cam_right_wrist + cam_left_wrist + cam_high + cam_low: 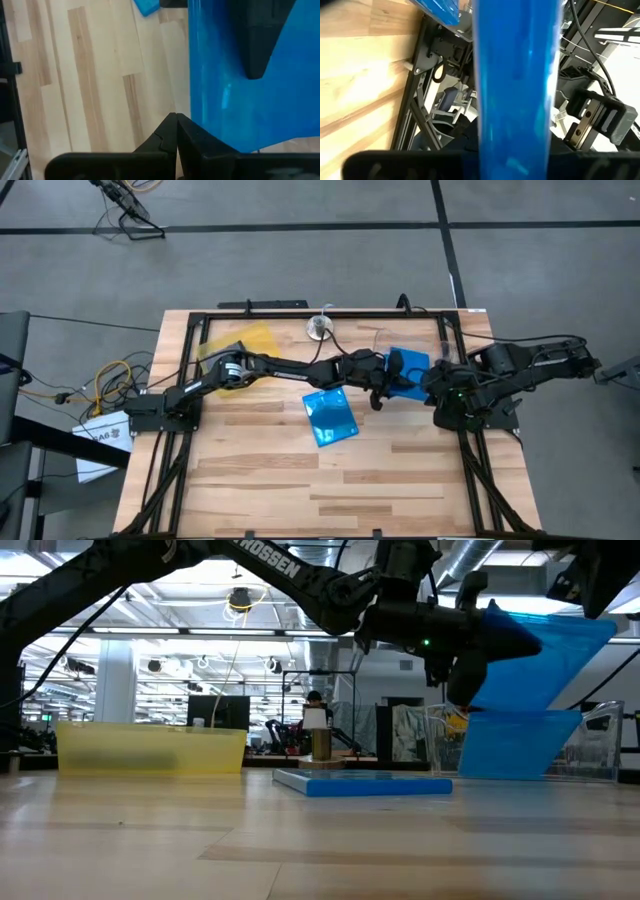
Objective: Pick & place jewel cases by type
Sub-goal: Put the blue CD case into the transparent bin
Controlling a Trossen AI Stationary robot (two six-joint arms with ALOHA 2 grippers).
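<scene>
My left gripper [390, 372] reaches across from the table's left and is shut on a bright blue jewel case [545, 655], held above the clear bin [600, 745] at the far right. A second blue case [520, 745] stands on edge in that bin. A third blue case [330, 416] lies flat on the table near the middle. My right gripper [175, 122] is shut and empty, right beside the held case [235, 90]. I see no grey-clear case. My left gripper pinches the blue case by its flat faces between its two fingers; one finger [260, 45] lies on the face near an edge [515, 150]. The fingers come roughly level from the table's left. The case is lifted clear and tilted, above the case in the bin.
A yellow translucent tray [240, 343] stands at the far left of the table. A small metal stand [320, 328] is at the far edge. Black frame rails [180, 360] run along the table's sides. Bare wood lies toward the near edge [330, 490].
</scene>
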